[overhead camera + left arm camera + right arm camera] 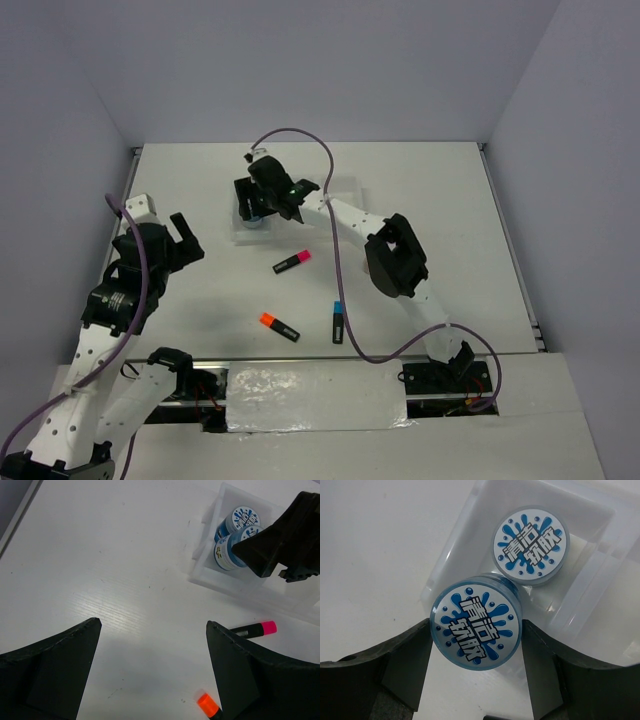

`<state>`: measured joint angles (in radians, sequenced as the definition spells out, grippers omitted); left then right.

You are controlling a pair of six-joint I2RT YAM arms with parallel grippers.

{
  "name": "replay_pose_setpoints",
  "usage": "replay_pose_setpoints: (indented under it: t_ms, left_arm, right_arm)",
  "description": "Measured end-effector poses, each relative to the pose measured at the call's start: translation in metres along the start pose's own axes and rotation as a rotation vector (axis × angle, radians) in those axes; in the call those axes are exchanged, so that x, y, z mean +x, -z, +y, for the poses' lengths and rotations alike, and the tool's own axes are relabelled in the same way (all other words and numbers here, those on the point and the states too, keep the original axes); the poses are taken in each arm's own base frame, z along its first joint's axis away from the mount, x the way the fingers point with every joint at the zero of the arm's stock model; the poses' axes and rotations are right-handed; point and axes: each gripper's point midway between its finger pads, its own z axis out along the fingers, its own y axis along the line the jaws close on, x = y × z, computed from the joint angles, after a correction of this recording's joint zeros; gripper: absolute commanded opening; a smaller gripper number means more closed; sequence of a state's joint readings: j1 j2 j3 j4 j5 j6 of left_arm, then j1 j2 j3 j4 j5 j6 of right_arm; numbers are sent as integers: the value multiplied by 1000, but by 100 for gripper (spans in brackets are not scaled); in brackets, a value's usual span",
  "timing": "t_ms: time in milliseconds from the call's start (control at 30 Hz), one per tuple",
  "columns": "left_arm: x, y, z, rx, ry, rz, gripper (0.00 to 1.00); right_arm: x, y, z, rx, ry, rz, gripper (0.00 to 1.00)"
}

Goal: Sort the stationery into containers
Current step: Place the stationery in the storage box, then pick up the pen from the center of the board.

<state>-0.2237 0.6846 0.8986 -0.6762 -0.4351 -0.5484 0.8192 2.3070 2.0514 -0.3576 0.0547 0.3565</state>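
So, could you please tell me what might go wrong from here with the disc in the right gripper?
1. The held disc in the right gripper appears to hang over the inside of the tray, so on release it may drop and tip over.
2. It sits very close to the disc already in that compartment; it could land on that one and rest tilted.

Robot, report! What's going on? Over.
Right end effector shut on disc at tray; other disc inside. Left end effector open, empty. Pink marker, orange marker, blue marker loose on table. Nothing blocking.
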Motion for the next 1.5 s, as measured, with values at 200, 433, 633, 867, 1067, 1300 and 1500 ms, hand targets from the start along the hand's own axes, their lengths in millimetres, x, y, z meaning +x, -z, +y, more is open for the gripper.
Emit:
replay_pose_setpoints:
  t_ms: [200,433,633,867,1067,1300,1500]
  left_arm:
    - [1,0,-2,10,0,5,99]
    - [1,0,-3,16,-2,6,99]
    - [1,0,-4,20,-3,9,99]
    - [2,-1,-4,18,-5,13,99]
    - [5,-4,-10,46,-27,31,99]
    - [38,-26,-48,183,-97,188,99]
    - [110,-42,-102,243,-310,456,99]
  right_arm:
    - [19,-7,-5,38,45,44,32]
    - [13,-4,-1,33,57,43,69]
    - [-1,2,5,12,65,15,100]
    - [-34,17,16,-5,85,-47,98]
    - [-23,68,4,32,62,-35,100]
    - [-52,257,-1,-15,-3,-244,99]
    - [-30,364,-25,-32,-63,-369,97]
